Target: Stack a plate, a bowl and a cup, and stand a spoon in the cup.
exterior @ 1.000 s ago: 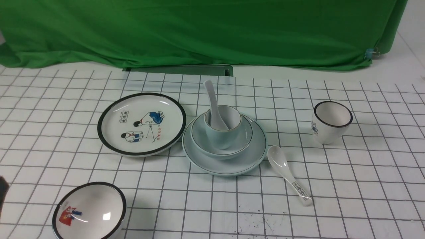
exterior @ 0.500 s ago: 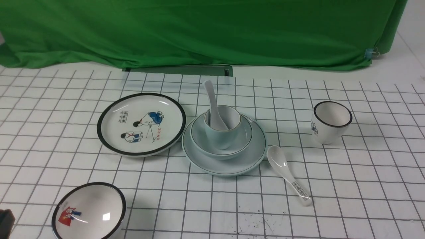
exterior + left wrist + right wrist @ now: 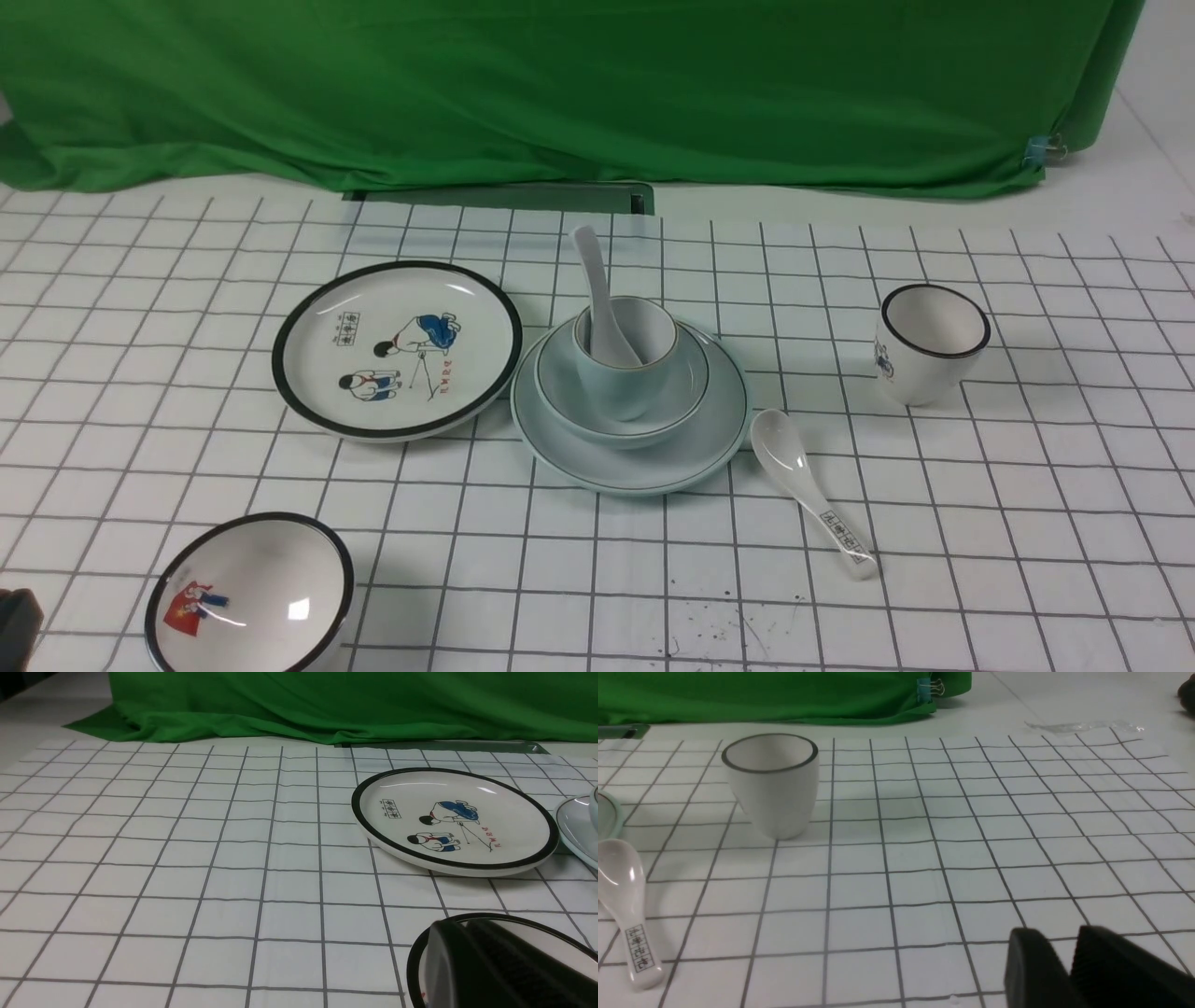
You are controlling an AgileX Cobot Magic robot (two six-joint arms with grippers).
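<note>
The plate [image 3: 714, 446] lies mid-table with the bowl [image 3: 689, 387] on it. The cup [image 3: 624, 390] stands in the bowl, and the plain spoon [image 3: 592, 271] stands in the cup with its handle leaning back and left. The plate's edge also shows in the left wrist view [image 3: 578, 828] and the right wrist view [image 3: 612, 812]. My left gripper [image 3: 460, 926] is shut and empty, raised off the table to the near left of the black-rimmed bowl; in the front view only a dark bit of it [image 3: 14, 618] shows at the near left edge. My right gripper [image 3: 1064, 939] is part open and empty above bare cloth, out of the front view.
A black-rimmed cartoon plate [image 3: 397, 345] lies left of the stack. A black-rimmed bowl with a red-and-blue figure [image 3: 250, 597] sits near left. A black-rimmed cup [image 3: 934, 343] stands right. A spoon with a printed handle [image 3: 812, 490] lies beside the plate. A green cloth [image 3: 560, 84] hangs behind.
The dark tip of my left gripper has dropped lower along the left edge of the front view. The stack and the other dishes have not moved.
</note>
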